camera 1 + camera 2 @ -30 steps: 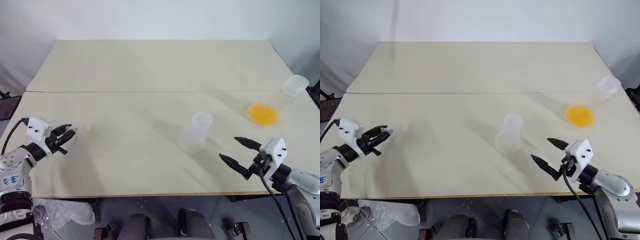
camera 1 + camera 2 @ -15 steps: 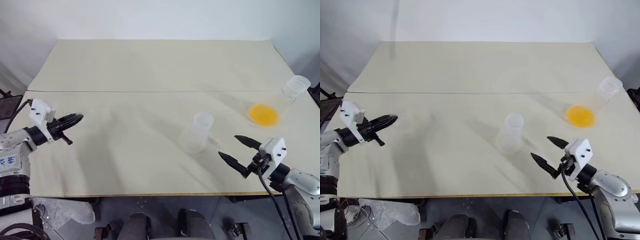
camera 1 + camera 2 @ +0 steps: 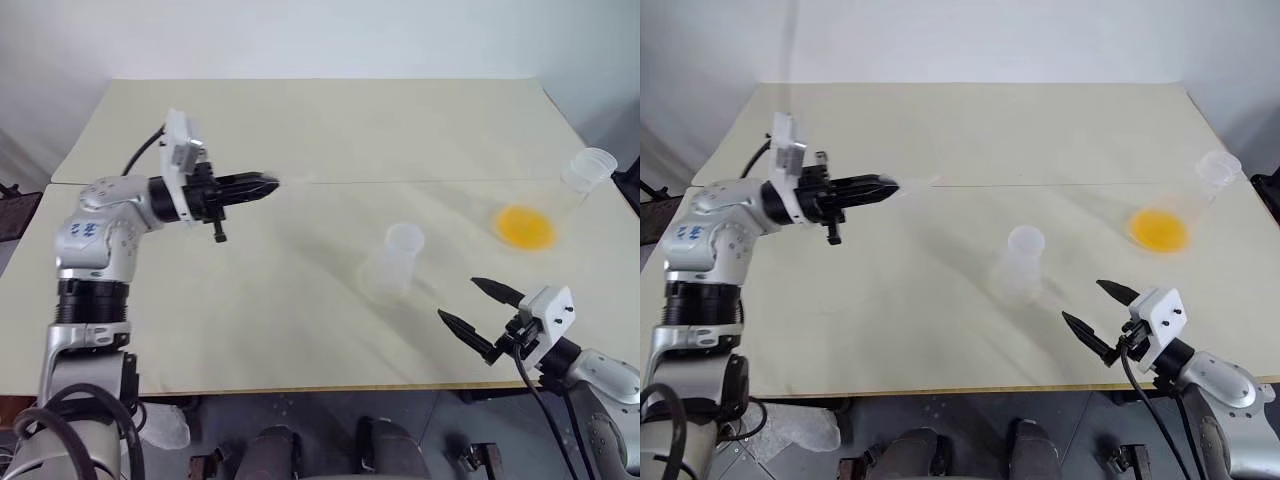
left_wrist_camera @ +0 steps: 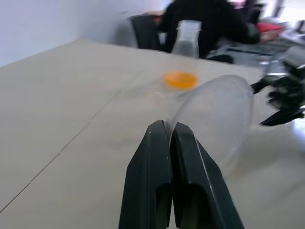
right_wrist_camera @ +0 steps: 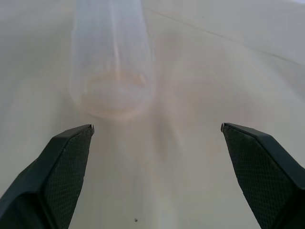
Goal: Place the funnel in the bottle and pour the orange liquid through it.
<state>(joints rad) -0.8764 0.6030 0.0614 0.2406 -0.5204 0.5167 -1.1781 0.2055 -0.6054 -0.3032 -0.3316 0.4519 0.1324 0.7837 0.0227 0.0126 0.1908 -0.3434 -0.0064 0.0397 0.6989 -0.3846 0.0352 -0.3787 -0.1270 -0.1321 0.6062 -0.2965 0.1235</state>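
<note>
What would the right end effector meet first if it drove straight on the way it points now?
Most likely the empty flask: it stands ahead of the open right end effector, a little off centre toward one finger, nothing between them. Depth is hard to judge, so it might graze the flask rather than straddle it.

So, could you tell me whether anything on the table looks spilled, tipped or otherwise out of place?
Nothing stands out. Both clear conical flasks stand upright: the empty one mid-table, and the one holding bright orange liquid near the right edge, with no puddle around it. The small clear plastic funnel is pinched by its rim in the left gripper.
</note>
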